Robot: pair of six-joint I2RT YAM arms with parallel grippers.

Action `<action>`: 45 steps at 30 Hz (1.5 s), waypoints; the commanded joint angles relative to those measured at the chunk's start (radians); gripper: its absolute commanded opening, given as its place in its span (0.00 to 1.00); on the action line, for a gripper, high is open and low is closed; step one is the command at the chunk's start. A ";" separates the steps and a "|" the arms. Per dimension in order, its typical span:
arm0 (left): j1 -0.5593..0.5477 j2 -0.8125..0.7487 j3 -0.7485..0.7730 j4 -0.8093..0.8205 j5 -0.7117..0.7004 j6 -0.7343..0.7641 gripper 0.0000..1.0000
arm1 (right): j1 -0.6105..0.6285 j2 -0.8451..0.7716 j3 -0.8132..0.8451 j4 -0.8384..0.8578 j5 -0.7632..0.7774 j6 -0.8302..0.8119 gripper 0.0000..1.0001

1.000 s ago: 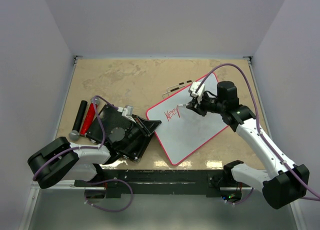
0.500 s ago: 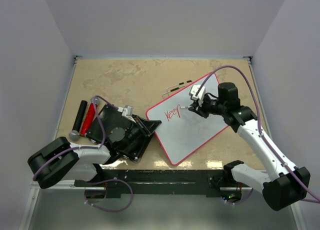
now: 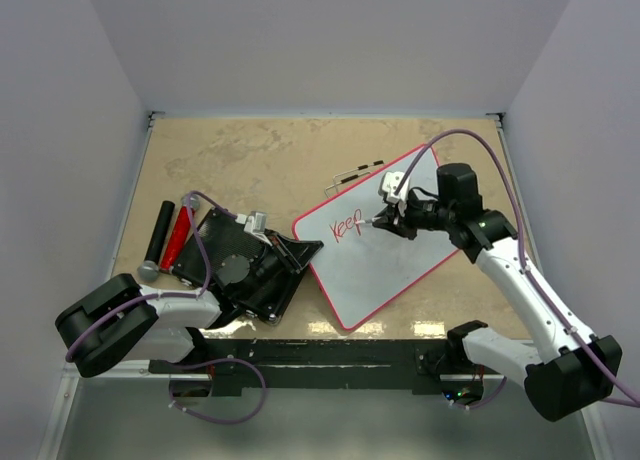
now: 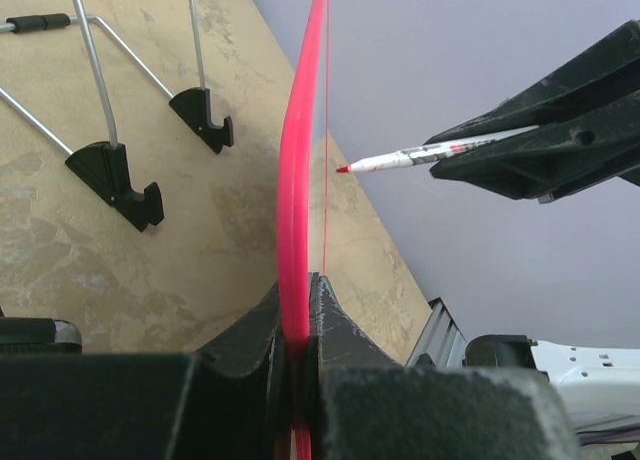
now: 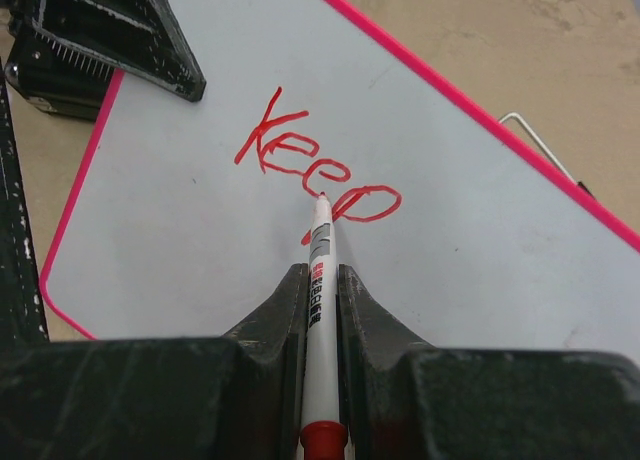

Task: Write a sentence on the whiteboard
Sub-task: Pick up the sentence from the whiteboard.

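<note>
Whiteboard [image 3: 390,265] rim clamped in left tool [image 4: 297,295], bare below sentence [image 3: 347,227].

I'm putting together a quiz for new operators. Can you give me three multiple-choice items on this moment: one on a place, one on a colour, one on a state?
1. Where is the tip of the marker?
A. At the end of the written word
B. On the bare table
C. On the black slab

2. What colour is the written word?
A. Blue
B. Red
C. Black

3. What is the left gripper doing?
A. Hanging open
B. Holding a pen
C. Shut on the rim of the whiteboard

Answers: 1 A, the right wrist view shows the tip at the p of "Keep". 2 B, the strokes are red. 3 C, the left wrist view shows the red rim pinched in its jaws.
</note>
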 commanded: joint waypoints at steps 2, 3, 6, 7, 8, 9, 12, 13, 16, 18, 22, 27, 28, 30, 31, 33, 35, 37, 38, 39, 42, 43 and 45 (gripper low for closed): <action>0.002 -0.008 0.009 0.075 0.026 0.070 0.00 | -0.042 -0.047 0.081 -0.002 -0.070 0.013 0.00; 0.004 -0.008 0.008 0.075 0.026 0.070 0.00 | -0.048 -0.056 0.080 -0.005 -0.076 0.012 0.00; 0.002 -0.008 0.007 0.075 0.032 0.072 0.00 | -0.062 -0.082 0.066 -0.008 -0.084 0.012 0.00; 0.002 -0.008 0.007 0.075 0.034 0.072 0.00 | -0.070 -0.085 0.055 -0.005 -0.081 0.013 0.00; 0.004 -0.009 0.007 0.075 0.034 0.073 0.00 | -0.074 -0.088 0.052 -0.004 -0.078 0.013 0.00; 0.004 -0.008 0.007 0.075 0.038 0.073 0.00 | -0.080 -0.095 0.049 -0.002 -0.078 0.013 0.00; 0.004 -0.006 0.007 0.073 0.043 0.075 0.00 | -0.099 -0.104 0.035 0.010 -0.082 0.023 0.00; 0.002 -0.006 0.007 0.073 0.043 0.076 0.00 | -0.106 -0.105 0.032 0.012 -0.081 0.023 0.00; 0.005 -0.008 0.007 0.073 0.046 0.080 0.00 | -0.119 -0.107 0.031 0.012 -0.081 0.023 0.00; 0.004 -0.008 0.007 0.072 0.049 0.080 0.00 | -0.122 -0.107 0.031 0.012 -0.081 0.023 0.00; 0.005 -0.008 0.005 0.073 0.052 0.080 0.00 | -0.136 -0.107 0.032 0.013 -0.070 0.024 0.00; 0.005 -0.008 0.007 0.073 0.057 0.083 0.00 | -0.178 -0.095 0.040 -0.010 -0.074 0.001 0.00; 0.005 -0.009 0.007 0.072 0.057 0.081 0.00 | -0.186 -0.093 0.044 -0.014 -0.084 -0.003 0.00; 0.004 -0.008 0.008 0.072 0.057 0.081 0.00 | -0.212 -0.084 0.049 -0.034 -0.094 -0.025 0.00; 0.004 -0.008 0.007 0.072 0.057 0.081 0.00 | -0.223 -0.078 0.054 -0.040 -0.102 -0.033 0.00; 0.004 -0.008 0.007 0.072 0.060 0.081 0.00 | -0.252 -0.073 0.055 -0.051 -0.116 -0.051 0.00; 0.004 -0.009 0.007 0.070 0.058 0.081 0.00 | -0.266 -0.070 0.055 -0.057 -0.127 -0.063 0.00; 0.004 -0.011 0.007 0.070 0.058 0.081 0.00 | -0.269 -0.066 0.054 -0.062 -0.130 -0.068 0.00; 0.005 -0.009 0.008 0.070 0.058 0.083 0.00 | -0.271 -0.064 0.051 -0.062 -0.131 -0.069 0.00; 0.005 -0.009 0.008 0.070 0.058 0.083 0.00 | -0.272 -0.066 0.049 -0.060 -0.133 -0.071 0.00; 0.005 -0.012 0.009 0.068 0.060 0.083 0.00 | -0.274 -0.064 0.046 -0.057 -0.136 -0.071 0.00; 0.004 -0.011 0.008 0.068 0.060 0.083 0.00 | -0.275 -0.062 0.046 -0.057 -0.137 -0.071 0.00; 0.005 -0.011 0.008 0.067 0.060 0.083 0.00 | -0.274 -0.059 0.044 -0.057 -0.142 -0.071 0.00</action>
